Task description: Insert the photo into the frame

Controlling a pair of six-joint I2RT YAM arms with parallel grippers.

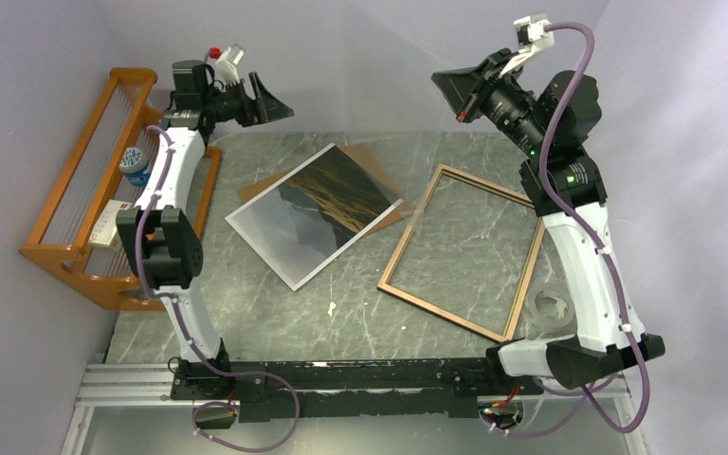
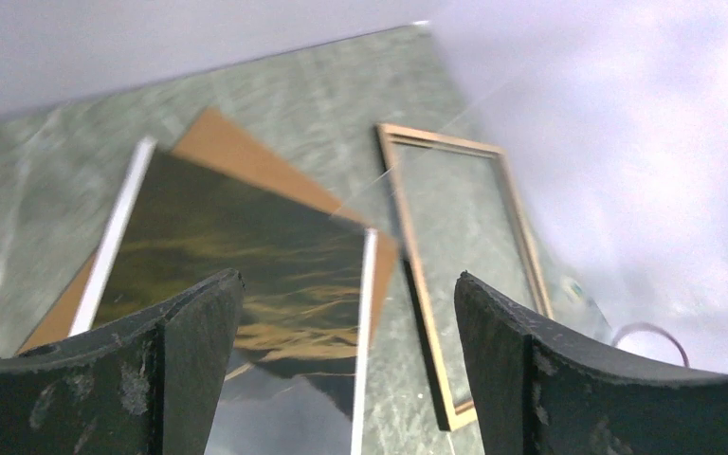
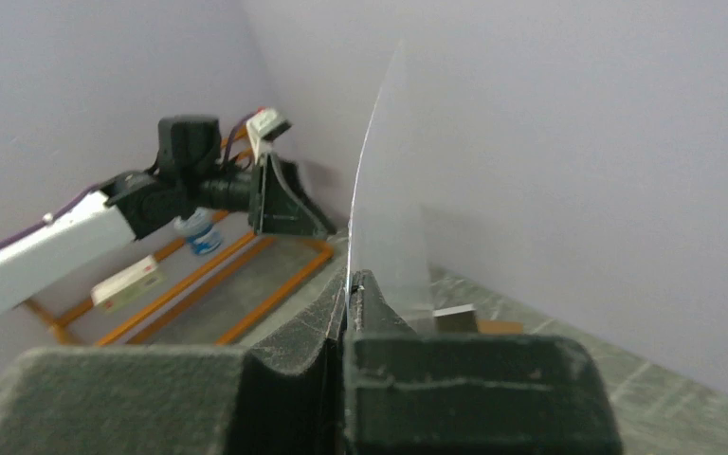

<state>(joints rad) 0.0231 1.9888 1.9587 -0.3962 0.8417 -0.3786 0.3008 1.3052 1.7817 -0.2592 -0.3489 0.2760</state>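
Objects: one photo, one frame, one clear pane.

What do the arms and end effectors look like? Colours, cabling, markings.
Left arm and right arm: white link shells, black joint housings, purple cables running along each. Left end effector and right end effector: black, wedge-shaped fingers with scuffed matte faces. Green indicator lights on the right arm.

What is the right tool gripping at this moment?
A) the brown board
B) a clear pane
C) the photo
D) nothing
B: the right wrist view shows the right tool shut on a thin clear pane, while the photo lies flat on the table.
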